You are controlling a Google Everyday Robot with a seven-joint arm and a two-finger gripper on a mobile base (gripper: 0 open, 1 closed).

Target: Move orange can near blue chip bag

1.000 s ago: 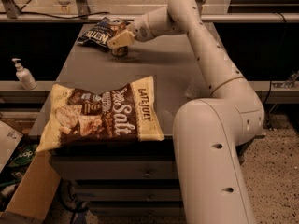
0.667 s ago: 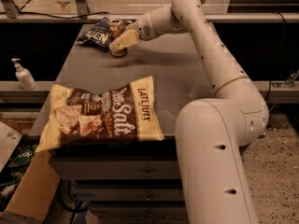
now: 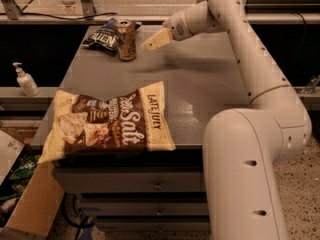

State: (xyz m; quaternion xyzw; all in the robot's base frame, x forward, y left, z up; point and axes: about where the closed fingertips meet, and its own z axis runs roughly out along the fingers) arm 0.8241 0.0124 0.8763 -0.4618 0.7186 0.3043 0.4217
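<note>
The orange can stands upright on the grey table at its far left. It touches the right edge of the small dark blue chip bag, which lies flat behind and to its left. My gripper hovers just to the right of the can, a short gap away from it, open and empty. The white arm reaches in from the right.
A large cream-and-brown Late July chip bag lies at the table's front left and overhangs the edge. A hand-sanitiser bottle stands on a ledge to the left. Cardboard boxes sit on the floor at lower left.
The gripper has drawn back to the right, away from the orange can. The can still stands beside the blue chip bag.
</note>
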